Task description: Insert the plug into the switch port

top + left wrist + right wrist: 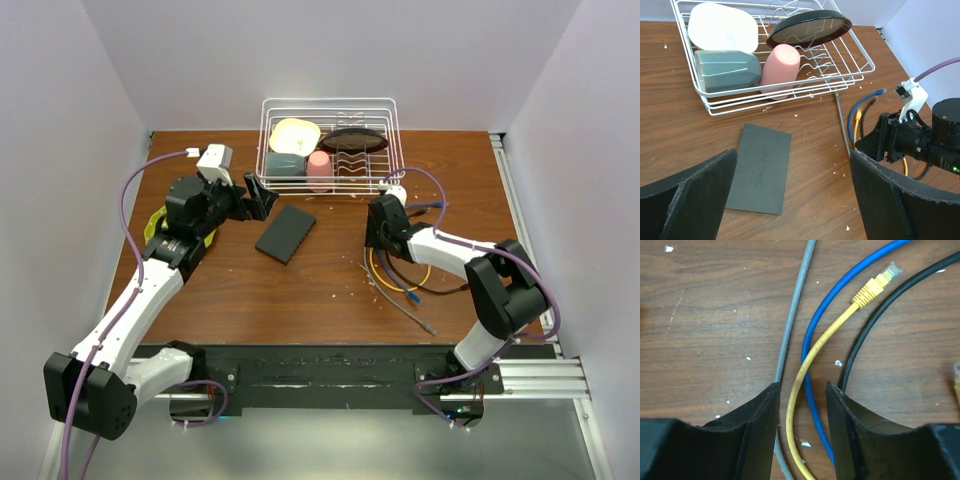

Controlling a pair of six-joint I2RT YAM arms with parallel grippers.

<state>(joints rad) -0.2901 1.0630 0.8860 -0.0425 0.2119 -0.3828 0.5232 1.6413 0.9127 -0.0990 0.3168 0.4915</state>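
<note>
The flat dark grey box [285, 233] lies on the wooden table [250, 290] left of centre; it also shows in the left wrist view [760, 167]. Its sockets cannot be seen. My left gripper [262, 200] is open and empty, well above and behind the box [790, 205]. The yellow cable [805, 375] ends in a yellow plug [875, 286] with a clear tip. My right gripper [801, 425] is open, low over the table, with the yellow cable and a blue cable [815, 335] running between its fingers. The plug lies ahead of the fingertips. The right gripper also shows in the top view [376, 240].
A white wire dish rack [330, 145] with a cream dish, grey cup, pink cup and dark plate stands at the back. Grey [792, 315] and black [875, 325] cables lie beside the yellow one, in a tangle [400, 278] near the right arm. White crumbs dot the table.
</note>
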